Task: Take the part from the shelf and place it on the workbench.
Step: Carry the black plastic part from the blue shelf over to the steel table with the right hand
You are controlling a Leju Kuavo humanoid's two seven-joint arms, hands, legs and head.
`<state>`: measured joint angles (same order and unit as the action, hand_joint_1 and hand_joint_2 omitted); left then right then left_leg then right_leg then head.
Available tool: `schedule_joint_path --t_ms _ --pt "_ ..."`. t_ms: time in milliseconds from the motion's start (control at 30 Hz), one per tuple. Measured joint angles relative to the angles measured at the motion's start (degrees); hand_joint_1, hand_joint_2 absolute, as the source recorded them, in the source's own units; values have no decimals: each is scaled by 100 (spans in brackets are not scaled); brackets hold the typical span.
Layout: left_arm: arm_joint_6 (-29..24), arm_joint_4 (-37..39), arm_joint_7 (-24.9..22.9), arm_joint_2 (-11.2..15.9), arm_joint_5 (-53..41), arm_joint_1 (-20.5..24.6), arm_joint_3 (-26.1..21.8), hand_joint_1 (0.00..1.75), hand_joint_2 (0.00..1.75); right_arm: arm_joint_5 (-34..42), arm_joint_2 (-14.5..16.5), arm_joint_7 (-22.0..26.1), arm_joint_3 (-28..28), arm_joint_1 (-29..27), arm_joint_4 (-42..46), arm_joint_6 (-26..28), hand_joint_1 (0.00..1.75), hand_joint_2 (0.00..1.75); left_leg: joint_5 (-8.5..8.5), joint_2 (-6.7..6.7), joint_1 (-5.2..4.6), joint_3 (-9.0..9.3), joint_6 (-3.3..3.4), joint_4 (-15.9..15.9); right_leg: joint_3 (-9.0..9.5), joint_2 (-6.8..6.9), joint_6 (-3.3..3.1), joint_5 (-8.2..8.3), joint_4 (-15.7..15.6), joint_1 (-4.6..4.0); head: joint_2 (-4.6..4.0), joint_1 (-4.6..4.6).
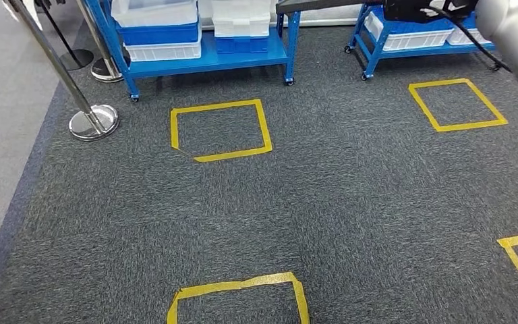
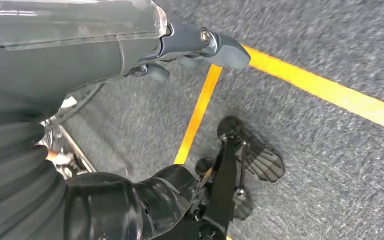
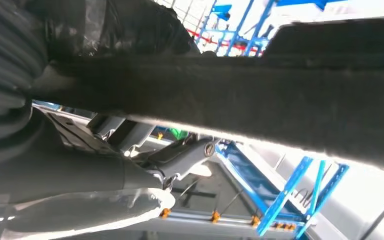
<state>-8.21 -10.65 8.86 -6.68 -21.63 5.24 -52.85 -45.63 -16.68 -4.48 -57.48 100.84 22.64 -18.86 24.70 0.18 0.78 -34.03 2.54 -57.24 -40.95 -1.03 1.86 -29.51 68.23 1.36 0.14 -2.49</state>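
Part (image 3: 260,95), long dark flat bar, gripped in right hand (image 3: 80,55) up near blue shelving (image 1: 202,57), probably metal, left hand (image 2: 180,45) hanging over carpet (image 1: 276,216), nothing held, fingers open.

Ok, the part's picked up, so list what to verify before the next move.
1. Grasp: ok. The right robot hand holds the long dark part.
2. Part clear of the blue shelf carts: cannot tell; it hangs in front of them.
3. Workbench located: cannot tell.
4. Left robot hand free: ok, nothing seen in it, hanging over the carpet.
5. Stanchion: ok, off at the carpet's left edge, apart from the yellow tape squares.
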Motion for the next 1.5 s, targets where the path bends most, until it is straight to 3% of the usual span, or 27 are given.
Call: schedule_joint_path --t_ms 67,100,167,233,300,367,433,500,533,667,733,800,833,900,933,1000,1033,1067,1100,1133,1167,1200,1267,1333,1400,1433,1500 --pt "7 1 2 -1 -3 5 1 0 175 1 5 1 0 -9 -3 -2 175 175 17 127 -7 -2 14 -22 -258 59 30 -184 577 3 1 -1" --pt "13 1 2 -2 -4 8 1 0 175 1 5 -1 0 -14 -6 -4 175 175 32 184 -9 -3 16 -41 -274 75 38 -140 628 4 1 0" --pt "26 1 2 -14 -5 8 0 0 175 -3 4 -10 0 2 -9 -6 175 175 87 298 -12 -2 1 -107 47 195 24 214 37 -6 1 0" --pt "33 1 2 -31 -8 8 0 0 175 -12 15 -18 0 42 -8 -6 175 175 146 401 -43 -8 -38 -179 389 396 -31 445 -630 -70 1 -1" --pt "34 1 2 -39 -13 16 0 0 175 -21 34 -21 0 68 -9 -9 175 175 177 498 -77 -5 -80 -206 445 423 -93 444 -796 -120 0 -3" --pt "34 1 -5 -42 -29 25 0 0 175 -31 42 -21 0 75 -11 -20 175 175 208 570 -80 2 -120 -212 434 294 -149 474 -821 -94 1 -2" --pt "31 1 -28 -43 -52 24 0 0 175 -69 56 -14 0 95 -14 -56 175 175 380 411 -56 -75 -178 -410 438 184 -211 509 -857 -54 1 -2" --pt "24 1 -47 -45 -66 17 0 0 175 -124 100 -13 0 117 -15 -109 175 175 694 159 -24 -294 -225 -931 431 79 -253 532 -873 -37 1 -3" --pt "22 1 -51 -46 -68 15 0 0 175 -140 120 -16 0 122 -15 -127 175 175 810 102 -17 -390 -235 -1152 424 44 -263 537 -872 -37 1 -4" --pt "23 1 -49 -46 -69 14 0 0 175 -158 154 -24 0 125 -15 -153 175 175 921 68 -13 -543 -246 -1489 419 -40 -266 539 -868 -38 1 -3" --pt "33 1 -43 -46 -70 32 0 0 175 -189 204 -29 0 165 -15 -201 175 175 555 -102 0 -397 -215 -1089 418 -280 -256 533 -842 -33 1 -2" --pt "40 1 -39 -49 -71 55 0 0 175 -222 243 -25 0 231 -14 -254 175 175 169 -365 24 -98 -170 -395 386 -532 -209 542 -813 -28 1 -2" --pt "40 1 -43 -52 -71 67 0 0 175 -237 249 -9 0 251 -15 -277 175 175 181 -430 25 -48 -161 -298 363 -593 -174 558 -818 -16 1 -2" --pt "43 1 -49 -71 -73 105 0 0 175 -294 242 65 0 281 -15 -349 175 175 186 -338 23 2 -131 -220 331 -720 -89 603 -855 2 1 -4" --pt "42 1 -53 -85 -76 120 0 0 175 -332 225 111 -1 299 -15 -397 175 175 163 -259 28 21 -102 -177 314 -668 -59 592 -846 -2 1 0" --pt "37 1 -59 -118 -93 134 0 0 175 -414 205 203 -5 369 -13 -508 175 175 119 -93 42 48 -25 -95 163 -336 -21 382 -539 -32 1 8" --pt "34 1 -65 -124 -102 137 0 0 175 -457 203 255 -11 414 -12 -576 175 175 114 -17 34 52 -1 -81 15 -129 -9 192 -204 -40 1 13" --pt "32 1 -72 -130 -109 138 0 0 175 -492 210 319 -24 457 -11 -648 175 175 116 54 28 49 16 -81 -159 -6 5 0 190 -42 1 15" --pt "31 1 -78 -134 -110 137 0 0 175 -516 211 391 -47 495 -10 -719 175 175 124 127 25 49 21 -86 -307 47 17 -128 529 -37 1 16" --pt "30 1 -82 -138 -110 137 0 0 175 -532 210 461 -74 527 -5 -786 175 175 134 203 24 53 23 -95 -377 72 24 -155 707 -32 1 16" --pt "30 1 -85 -148 -110 137 0 0 175 -536 208 520 -103 561 6 -838 175 175 149 279 23 61 21 -104 -330 93 23 -65 647 -27 1 16" --pt "31 1 -84 -160 -110 137 0 0 175 -534 205 561 -129 598 20 -875 175 175 167 353 22 72 13 -114 -172 134 13 108 368 -28 1 16" --pt "33 1 -81 -187 -110 138 0 0 175 -525 202 602 -163 695 50 -911 175 175 217 485 -7 91 -23 -144 253 374 -33 427 -432 -78 1 17" --pt "35 1 -76 -203 -110 141 0 0 175 -517 210 623 -192 786 83 -928 175 175 254 601 -49 106 -68 -161 438 525 -92 512 -832 -141 1 13" --pt "43 1 -72 -213 -110 146 0 0 175 -516 180 653 -235 825 123 -990 175 175 274 726 -70 137 -107 -152 430 416 -145 514 -865 -149 1 9" --pt "47 1 -72 -216 -111 150 0 0 175 -516 156 678 -265 834 151 -1040 175 175 311 705 -64 144 -133 -167 435 350 -170 525 -882 -132 1 11" --pt "48 1 -84 -222 -114 147 -1 0 175 -516 103 735 -349 863 230 -1147 175 175 540 425 -35 35 -179 -448 442 224 -228 554 -918 -89 1 9"
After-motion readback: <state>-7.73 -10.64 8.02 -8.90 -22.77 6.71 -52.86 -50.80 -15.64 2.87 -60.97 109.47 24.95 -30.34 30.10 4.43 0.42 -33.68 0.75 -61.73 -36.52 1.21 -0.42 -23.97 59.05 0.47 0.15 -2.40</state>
